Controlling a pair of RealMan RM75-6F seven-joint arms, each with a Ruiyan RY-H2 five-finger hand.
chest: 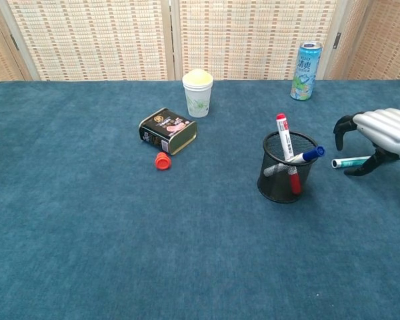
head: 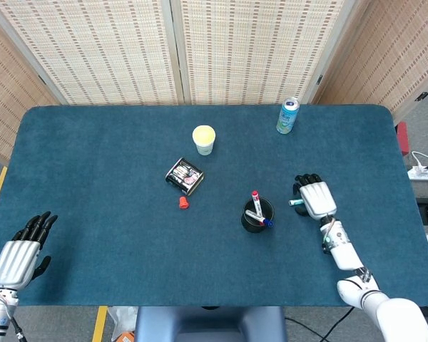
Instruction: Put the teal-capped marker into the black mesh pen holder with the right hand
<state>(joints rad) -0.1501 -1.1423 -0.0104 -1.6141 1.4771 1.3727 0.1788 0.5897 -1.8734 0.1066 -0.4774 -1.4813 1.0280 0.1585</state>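
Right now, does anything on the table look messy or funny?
A little: a small red cap lies loose beside the dark tin, on nothing. The teal-capped marker lies flat under the right hand, outside the black mesh pen holder.

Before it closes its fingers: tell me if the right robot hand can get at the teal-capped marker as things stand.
Probably yes. The right robot hand arches right over the marker, fingers spread on either side, nothing between them. The holder stands apart to the left, out of the way.

Right hand (chest: 380, 133) arches palm-down, fingers (chest: 341, 127) curled; left hand (head: 18, 253) lies flat, fingers spread.
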